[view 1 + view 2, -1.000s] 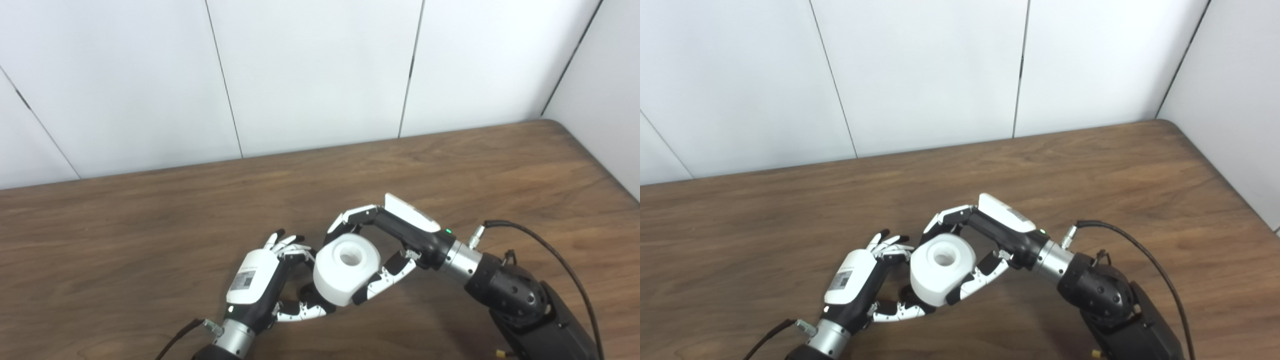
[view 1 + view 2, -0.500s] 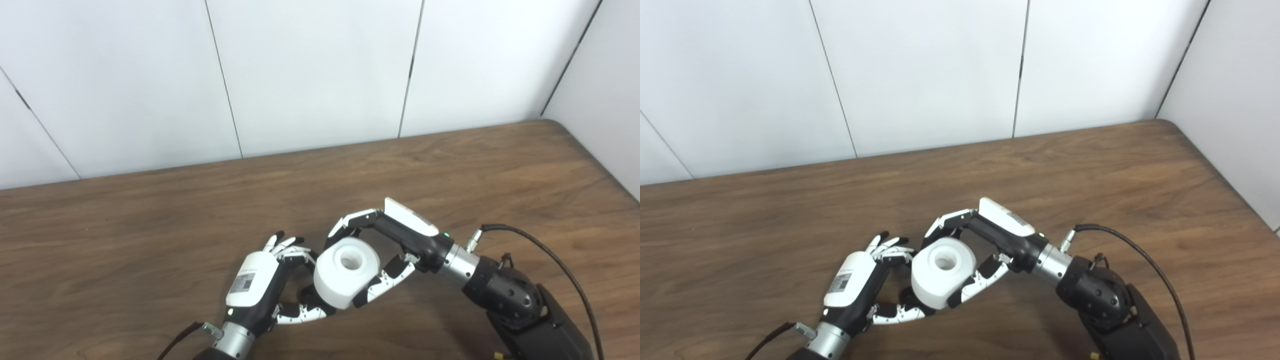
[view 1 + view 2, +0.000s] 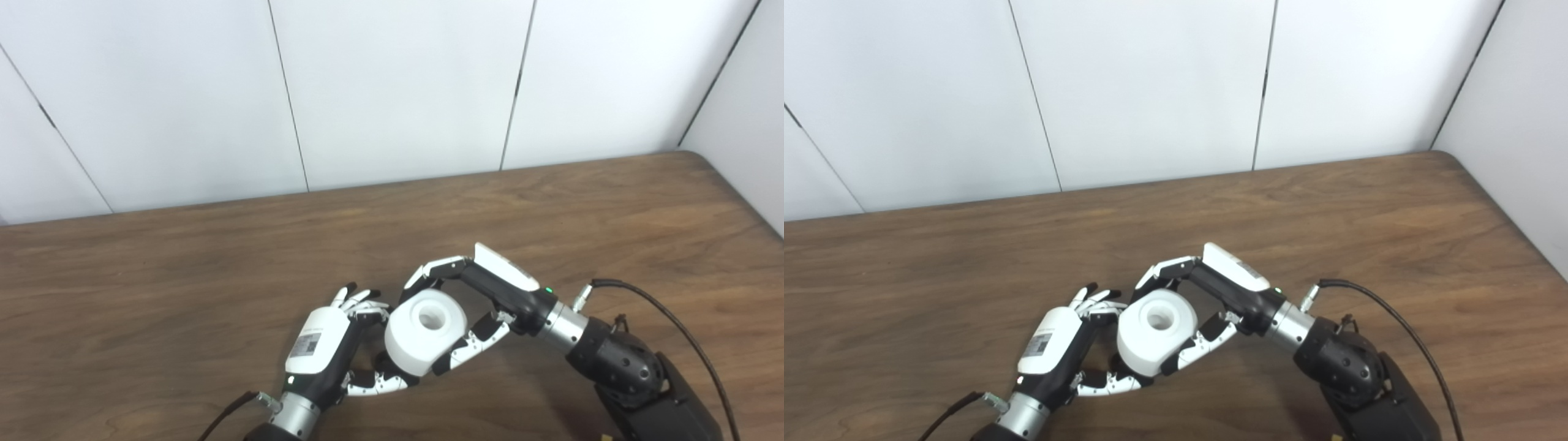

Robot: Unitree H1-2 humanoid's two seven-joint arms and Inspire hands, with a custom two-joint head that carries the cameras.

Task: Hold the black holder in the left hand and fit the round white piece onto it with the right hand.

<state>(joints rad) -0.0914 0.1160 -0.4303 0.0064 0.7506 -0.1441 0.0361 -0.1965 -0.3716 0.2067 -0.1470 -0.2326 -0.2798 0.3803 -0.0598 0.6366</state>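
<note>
My right hand [image 3: 484,294] is shut on the round white piece [image 3: 424,331], a thick white cylinder with a hole in its top face. Its fingers curl over the far side and its thumb presses the near side. My left hand [image 3: 321,349] sits just left of the piece, fingers and thumb curled in beneath it. The black holder is almost wholly hidden under the white piece; only a dark bit [image 3: 1118,366] shows between the left thumb and the piece. Both hands hover low over the wooden table [image 3: 153,294].
White wall panels [image 3: 398,86] stand behind the table, and a side wall [image 3: 1519,110] closes the right. A black cable [image 3: 661,306] loops from my right wrist. No other objects lie on the table.
The whole picture has shifted slightly, so the camera moved. My right hand has brought the white piece a little closer to my left hand; both grips are unchanged.
</note>
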